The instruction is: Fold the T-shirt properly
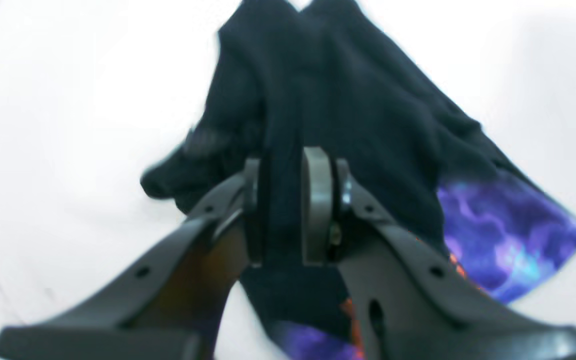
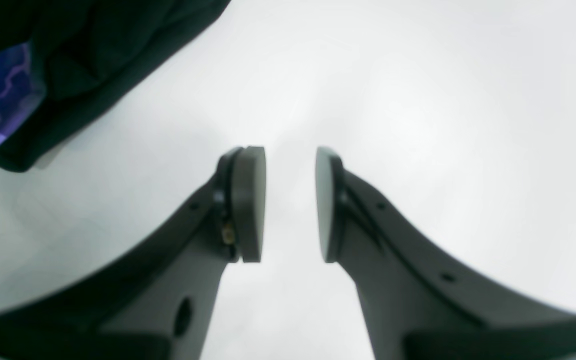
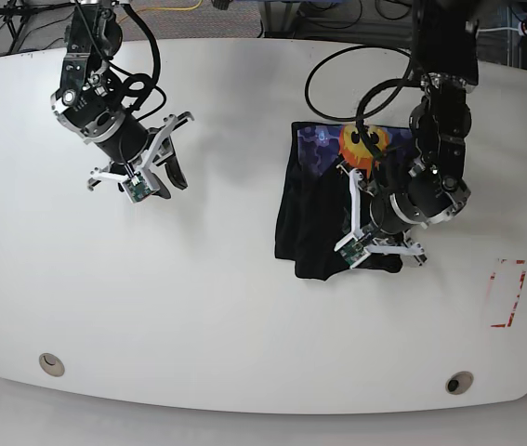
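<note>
The black T-shirt [image 3: 308,223] lies bunched on the right half of the white table [image 3: 226,307], its orange and purple print at the far end. In the left wrist view my left gripper [image 1: 284,210] is partly open above the T-shirt [image 1: 343,90] and holds nothing, black cloth showing through the gap between its pads. In the base view that left gripper [image 3: 333,243] sits at the shirt's near right part. My right gripper [image 2: 290,205] is open and holds nothing, over bare table at the left [image 3: 161,181], well apart from the T-shirt [image 2: 68,60].
A black cable loop [image 3: 337,74] hangs from my left arm above the table. A red rectangular marking [image 3: 507,293] sits near the right edge. Two round holes [image 3: 51,363] [image 3: 459,382] are near the front edge.
</note>
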Controlling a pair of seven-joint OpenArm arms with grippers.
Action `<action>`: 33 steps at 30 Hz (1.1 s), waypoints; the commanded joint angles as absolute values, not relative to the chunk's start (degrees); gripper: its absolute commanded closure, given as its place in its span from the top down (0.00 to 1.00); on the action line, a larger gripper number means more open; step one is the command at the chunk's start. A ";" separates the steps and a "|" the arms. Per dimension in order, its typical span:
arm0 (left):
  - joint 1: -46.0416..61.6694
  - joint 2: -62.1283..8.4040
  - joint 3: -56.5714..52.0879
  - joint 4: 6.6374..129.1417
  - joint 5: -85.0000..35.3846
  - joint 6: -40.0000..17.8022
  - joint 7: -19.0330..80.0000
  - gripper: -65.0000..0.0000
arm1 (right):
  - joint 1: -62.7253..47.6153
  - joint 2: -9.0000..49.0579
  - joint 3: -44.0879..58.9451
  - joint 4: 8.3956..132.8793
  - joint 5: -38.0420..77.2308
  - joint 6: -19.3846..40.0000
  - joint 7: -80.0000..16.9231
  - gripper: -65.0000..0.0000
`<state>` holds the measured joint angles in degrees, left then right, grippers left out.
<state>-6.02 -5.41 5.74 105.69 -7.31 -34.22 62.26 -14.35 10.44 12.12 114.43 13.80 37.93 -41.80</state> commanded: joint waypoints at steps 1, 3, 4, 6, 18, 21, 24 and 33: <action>-3.74 -2.77 5.67 106.68 -5.32 -29.32 56.92 0.17 | -13.85 10.86 12.35 115.65 14.64 38.29 -40.22 0.25; -1.27 -2.07 5.67 106.59 -3.56 -25.36 52.26 0.17 | -13.76 10.86 12.35 115.65 14.64 38.29 -40.22 0.25; -0.40 -1.80 5.67 106.51 -2.95 -24.40 50.51 0.17 | -13.67 10.86 12.35 115.65 14.64 38.29 -40.22 0.25; 1.54 -1.36 6.37 106.07 -1.71 -22.02 46.02 0.18 | -13.58 10.86 12.35 115.56 14.64 38.29 -40.22 0.25; 5.67 0.92 9.45 97.54 2.86 -6.29 32.92 0.52 | -13.32 10.77 12.00 115.47 14.64 38.29 -40.22 0.25; 5.49 0.75 9.19 93.76 2.86 -5.58 32.04 0.52 | -13.32 10.77 12.00 115.47 14.64 38.29 -40.22 0.25; 5.49 0.22 9.19 90.68 2.86 -5.76 30.90 0.52 | -13.41 10.77 12.00 115.47 14.64 38.29 -40.22 0.25; 5.14 -6.55 9.27 84.62 2.77 -5.85 30.37 0.53 | -13.58 10.95 12.26 115.47 14.64 38.37 -40.22 0.25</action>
